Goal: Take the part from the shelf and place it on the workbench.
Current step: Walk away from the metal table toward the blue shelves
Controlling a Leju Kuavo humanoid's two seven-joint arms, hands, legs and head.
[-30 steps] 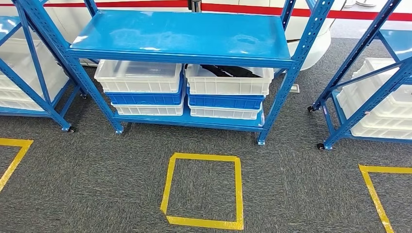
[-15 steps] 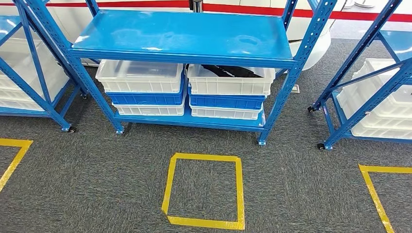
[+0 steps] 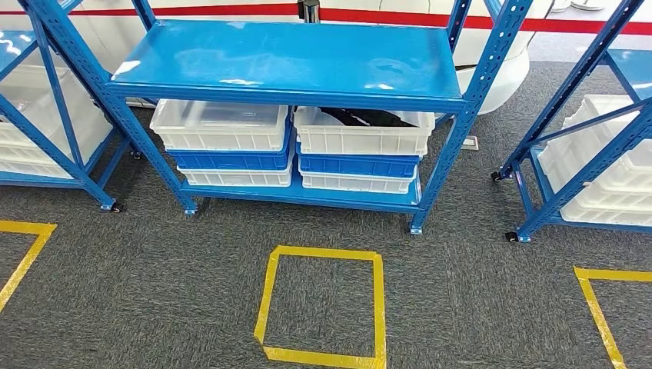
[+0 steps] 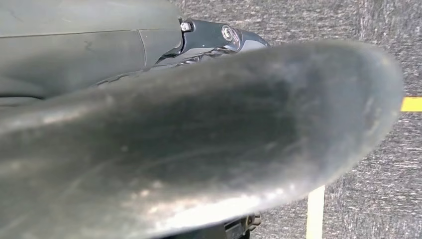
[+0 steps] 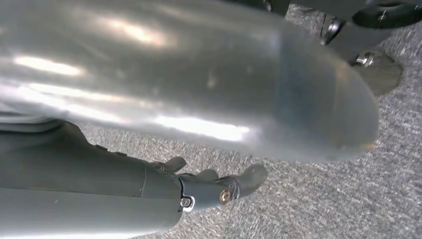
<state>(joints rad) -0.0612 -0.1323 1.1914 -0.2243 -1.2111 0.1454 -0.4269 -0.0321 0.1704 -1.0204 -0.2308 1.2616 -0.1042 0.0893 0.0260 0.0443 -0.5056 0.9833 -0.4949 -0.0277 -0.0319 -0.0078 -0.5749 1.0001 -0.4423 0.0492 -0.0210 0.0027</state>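
The approach to the shelf (image 3: 292, 61) is judged to be the step in hand: nothing has been picked up, and the blue rack is seen from the head view across grey carpet, beyond a yellow tape square (image 3: 323, 304). On the lower level two stacks of crates are stored; a dark part (image 3: 361, 117) is seen lying in the upper white crate (image 3: 361, 132) of the right stack, partly hidden under the shelf board. The left hand (image 4: 214, 37) is mostly masked by a blurred grey cover, so its state cannot be told. The right hand (image 5: 209, 186) is seen above the carpet with fingers apart, nothing held. Next, a closer stance and a reach under the board are called for.
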